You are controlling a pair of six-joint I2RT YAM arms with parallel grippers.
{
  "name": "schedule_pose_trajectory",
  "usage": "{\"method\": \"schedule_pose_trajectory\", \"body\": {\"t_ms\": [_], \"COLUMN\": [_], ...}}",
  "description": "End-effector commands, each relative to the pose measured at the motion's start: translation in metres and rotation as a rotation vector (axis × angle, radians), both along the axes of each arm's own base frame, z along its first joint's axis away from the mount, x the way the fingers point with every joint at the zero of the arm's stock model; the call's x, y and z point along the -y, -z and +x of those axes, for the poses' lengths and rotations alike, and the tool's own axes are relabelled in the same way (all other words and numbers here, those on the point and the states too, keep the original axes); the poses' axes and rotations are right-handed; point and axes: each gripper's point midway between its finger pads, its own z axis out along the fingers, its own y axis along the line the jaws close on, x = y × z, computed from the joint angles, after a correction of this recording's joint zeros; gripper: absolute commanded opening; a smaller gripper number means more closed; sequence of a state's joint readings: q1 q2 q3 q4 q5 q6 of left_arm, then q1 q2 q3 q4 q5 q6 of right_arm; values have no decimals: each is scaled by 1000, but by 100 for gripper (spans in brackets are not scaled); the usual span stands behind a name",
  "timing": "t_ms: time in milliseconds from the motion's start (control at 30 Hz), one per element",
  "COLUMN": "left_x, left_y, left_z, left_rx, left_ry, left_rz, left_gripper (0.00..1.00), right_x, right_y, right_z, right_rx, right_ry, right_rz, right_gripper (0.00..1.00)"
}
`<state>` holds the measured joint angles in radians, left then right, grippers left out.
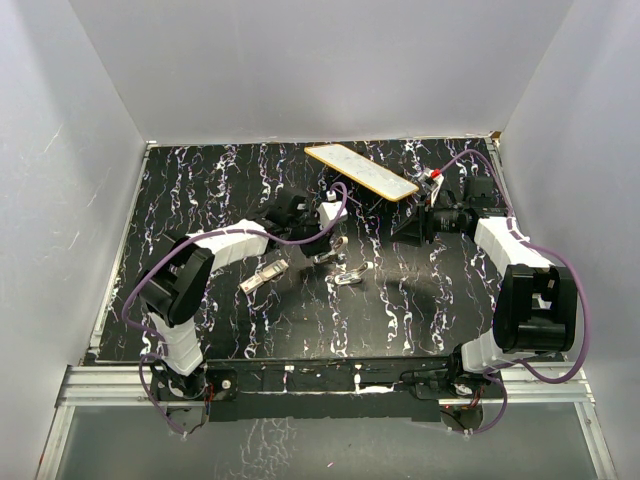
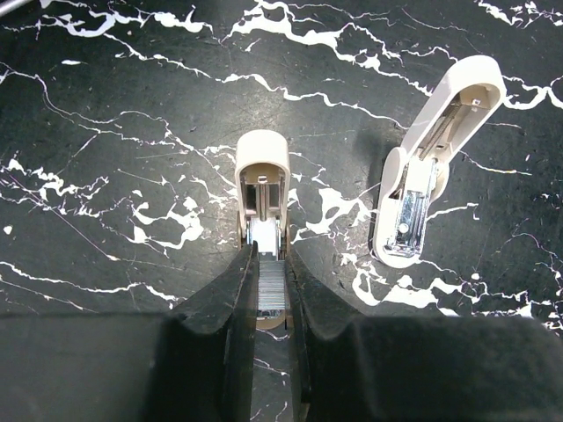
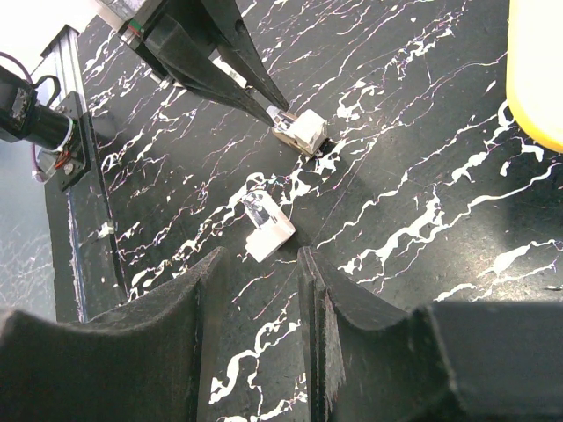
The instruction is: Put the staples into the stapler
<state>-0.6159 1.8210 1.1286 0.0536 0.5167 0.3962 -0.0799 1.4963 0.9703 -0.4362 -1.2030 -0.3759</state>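
Observation:
The stapler (image 2: 262, 171) is small and whitish. It lies on the black marbled table with its metal channel facing up, and it also shows from the side (image 3: 306, 130) and from above (image 1: 322, 256). My left gripper (image 2: 269, 264) is shut on a silver strip of staples (image 2: 271, 286), held right over the near end of that channel. From above, the left gripper (image 1: 335, 243) points down at the stapler. My right gripper (image 3: 261, 272) stands open and empty above the table, off to the right (image 1: 408, 228).
A second whitish stapler (image 2: 422, 176) lies spread open just right of the first (image 3: 271, 233) (image 1: 350, 278). A third small whitish piece (image 1: 264, 278) lies to the left. A long yellow-edged flat board (image 1: 360, 171) rests at the back, near the right gripper.

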Motion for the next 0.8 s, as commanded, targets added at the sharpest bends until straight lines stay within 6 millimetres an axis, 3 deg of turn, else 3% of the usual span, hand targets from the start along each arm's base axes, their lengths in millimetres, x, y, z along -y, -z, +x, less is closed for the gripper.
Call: {"method": "schedule_pose_trajectory", "body": {"t_ms": [0, 767], "left_x": [2, 0], "left_y": [-9, 2], "left_z": [1, 0], "left_rx": [7, -2], "left_ry": [5, 10], "left_rz": [-40, -41], "left_gripper": [4, 4], "right_x": [2, 2], "right_y": [-9, -10], "right_z": [5, 4], "right_rx": [71, 71], "right_ry": [-4, -5], "right_rz": [2, 6], "right_gripper": [40, 40]}}
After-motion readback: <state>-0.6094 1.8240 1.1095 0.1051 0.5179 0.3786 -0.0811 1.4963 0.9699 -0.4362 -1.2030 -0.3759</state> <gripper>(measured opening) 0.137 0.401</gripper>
